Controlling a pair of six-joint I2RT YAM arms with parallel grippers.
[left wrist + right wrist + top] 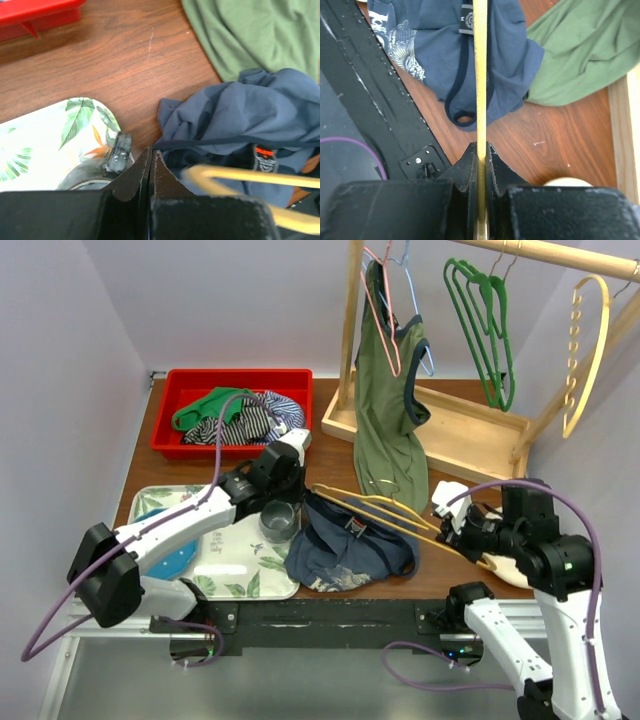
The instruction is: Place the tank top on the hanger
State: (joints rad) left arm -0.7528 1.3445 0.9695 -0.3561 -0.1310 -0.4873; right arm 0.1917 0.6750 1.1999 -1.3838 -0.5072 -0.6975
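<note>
On the tabletop, near its front edge, the tank top (345,550) lay crumpled, and the hanger (480,75) lay across the blue cloth. The right hand (481,152) pinched the hanger's thin bar between its fingers, off the garment's right side. The left hand (151,165) was pressed together with the tank top's edge in it. Its tips sat at the top's left edge, just beside a glass (120,150) standing on a leaf-print tray (40,135).

Red bin (240,374) w/ clothes (235,418), tray (240,560)
</note>
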